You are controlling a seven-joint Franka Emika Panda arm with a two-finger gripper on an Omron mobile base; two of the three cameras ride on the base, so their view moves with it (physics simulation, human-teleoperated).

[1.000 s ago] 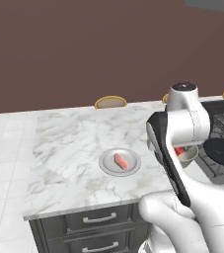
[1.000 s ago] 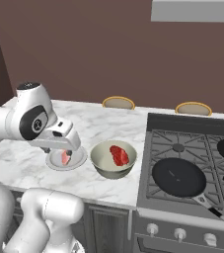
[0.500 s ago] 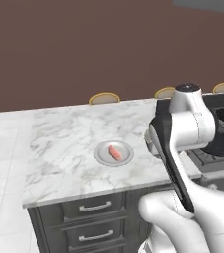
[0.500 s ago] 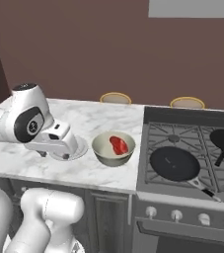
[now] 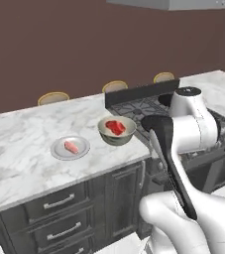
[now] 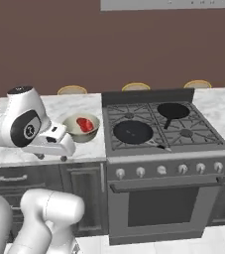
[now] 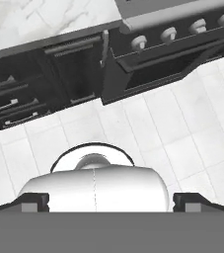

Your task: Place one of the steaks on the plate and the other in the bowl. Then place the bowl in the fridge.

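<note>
With both steaks already served, what remains is carrying the bowl to the fridge. Going left to right along the worktop's front edge: the plate (image 5: 70, 148) holds the pink steak (image 5: 72, 147), then the bowl (image 5: 117, 130) with the red steak (image 5: 116, 127) sits by the stove-side corner. The gripper (image 7: 111, 201), spread wide and empty, should grip the bowl's rim and lift level.

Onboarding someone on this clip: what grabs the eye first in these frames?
The bright red steak in the beige bowl near the marble counter's stove-side edge stands out most. Left of it, as the left base view shows it, the paler pink steak lies on the small grey plate. The big white arm fills the foreground, and two black pans sit on the stove.
</note>
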